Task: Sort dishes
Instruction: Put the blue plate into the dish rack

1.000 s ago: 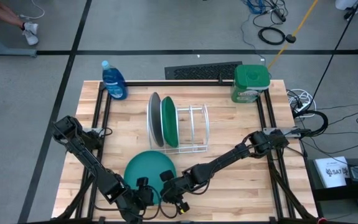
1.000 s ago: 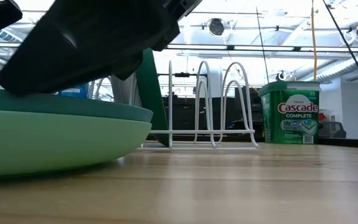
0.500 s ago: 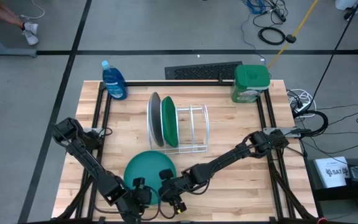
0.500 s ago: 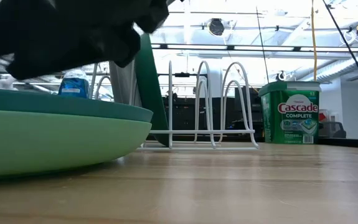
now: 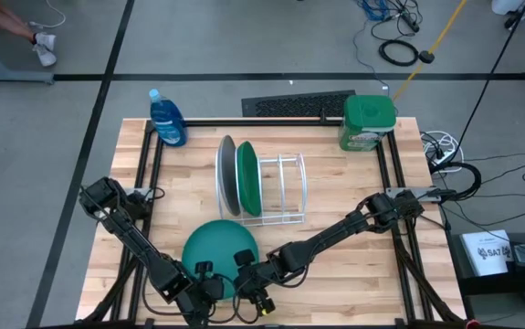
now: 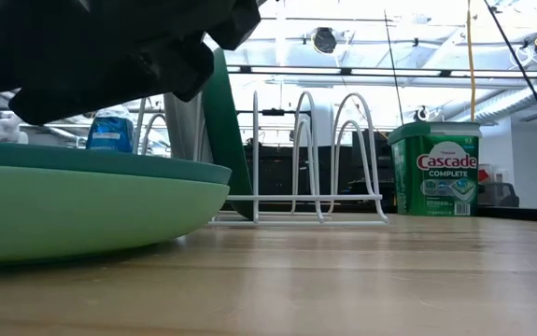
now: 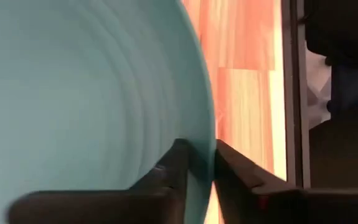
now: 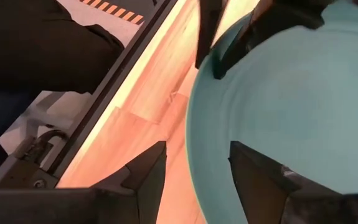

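Note:
A teal plate (image 5: 219,245) lies near the table's front edge on top of a light green plate (image 6: 81,210). In the low view the teal plate's rim (image 6: 109,165) shows just above the lower plate. My left gripper (image 5: 209,281) is at the teal plate's near rim and shut on it. My right gripper (image 5: 244,271) stands open beside it, one finger (image 8: 256,168) over the plate and the other (image 8: 146,171) over the table, straddling the rim. A grey plate (image 5: 226,174) and a dark green plate (image 5: 247,178) stand on edge in the white wire rack (image 5: 285,187). My left gripper pinches the teal plate's near rim (image 7: 202,142) between its two fingers, one finger (image 7: 177,163) on the plate's inner face and the other (image 7: 228,165) on its outer side. The fingers come steeply down from the table's near side. The plate rests on the light green plate.
A blue soap bottle (image 5: 167,119) stands at the far left of the table and a green Cascade tub (image 5: 368,122) at the far right. Black frame rails (image 5: 385,174) run along the table's sides. The rack's right-hand slots (image 5: 291,183) hold nothing.
The dark gripper looming over the plates in the low view has shifted a little. The two stacked plates lie where they did.

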Controlling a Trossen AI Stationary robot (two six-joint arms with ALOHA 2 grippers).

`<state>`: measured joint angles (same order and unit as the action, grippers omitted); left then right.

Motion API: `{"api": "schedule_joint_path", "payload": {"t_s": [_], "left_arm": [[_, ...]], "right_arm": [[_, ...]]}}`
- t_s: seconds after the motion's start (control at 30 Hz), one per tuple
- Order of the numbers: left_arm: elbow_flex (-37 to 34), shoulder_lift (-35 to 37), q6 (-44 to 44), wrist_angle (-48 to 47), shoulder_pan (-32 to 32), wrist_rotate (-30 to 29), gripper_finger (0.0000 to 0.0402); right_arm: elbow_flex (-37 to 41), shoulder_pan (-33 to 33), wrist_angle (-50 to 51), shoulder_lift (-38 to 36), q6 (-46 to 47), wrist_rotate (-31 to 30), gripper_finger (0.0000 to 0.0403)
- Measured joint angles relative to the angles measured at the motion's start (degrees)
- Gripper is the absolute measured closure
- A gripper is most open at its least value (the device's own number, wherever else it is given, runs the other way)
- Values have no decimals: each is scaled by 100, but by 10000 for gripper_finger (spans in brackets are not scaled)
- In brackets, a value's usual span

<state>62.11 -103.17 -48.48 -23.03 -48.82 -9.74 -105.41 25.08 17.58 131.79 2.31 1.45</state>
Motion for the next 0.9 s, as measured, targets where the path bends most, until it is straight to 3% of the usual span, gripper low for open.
{"api": "schedule_joint_path", "payload": {"t_s": [0.13,0.9], "left_arm": [[14,23,144,38,-4,-65,389],[393,17,730,114,0,-407,401]], "right_arm": [[0,0,38,0,2,7,233],[7,-2,235,0,35,330,234]]}}
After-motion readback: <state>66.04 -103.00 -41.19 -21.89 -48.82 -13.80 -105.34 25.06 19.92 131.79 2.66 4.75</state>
